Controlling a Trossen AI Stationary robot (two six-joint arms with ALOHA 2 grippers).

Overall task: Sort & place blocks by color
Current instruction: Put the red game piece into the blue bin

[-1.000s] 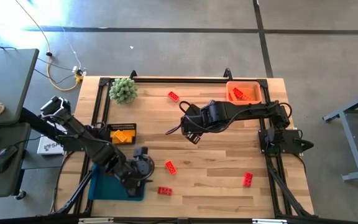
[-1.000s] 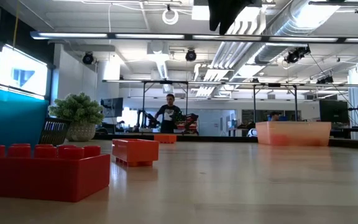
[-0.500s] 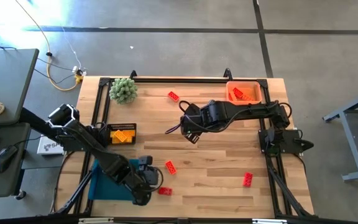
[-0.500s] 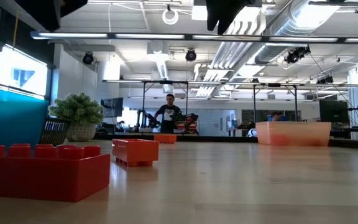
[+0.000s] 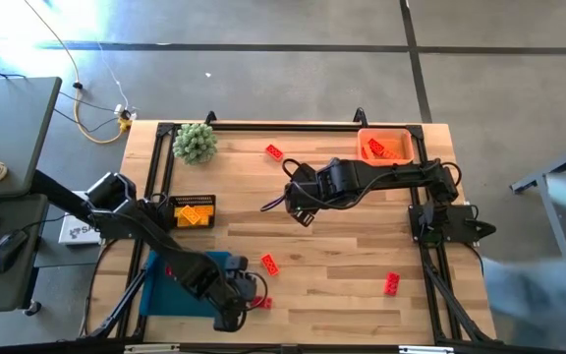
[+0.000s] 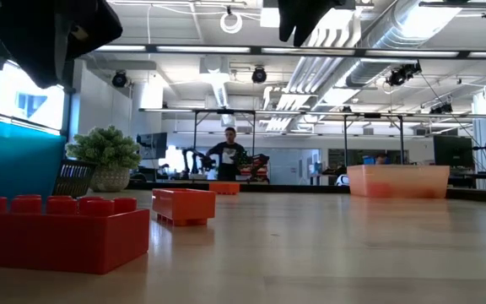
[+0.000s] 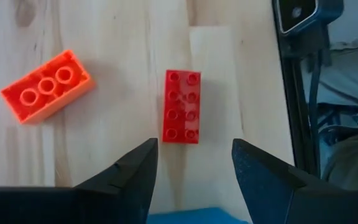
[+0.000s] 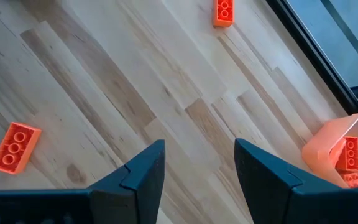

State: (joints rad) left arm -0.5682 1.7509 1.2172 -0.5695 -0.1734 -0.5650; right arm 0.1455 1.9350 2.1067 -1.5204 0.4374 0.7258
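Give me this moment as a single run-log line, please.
left gripper: open, above red block near table's front edge | right gripper: open, empty, waiting mid-table | orange tray: holds blocks

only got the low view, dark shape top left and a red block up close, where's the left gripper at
Observer: The left gripper hangs above a red block near the table's front edge. Its jaws are open and lined up with the block, not gripping it.
Operator: anything lying beside that block
Observer: An orange block lies on the wood to one side, clear of it.
Operator: and the right arm
Observer: The right gripper hovers over the middle of the table, its jaws open with nothing in them.
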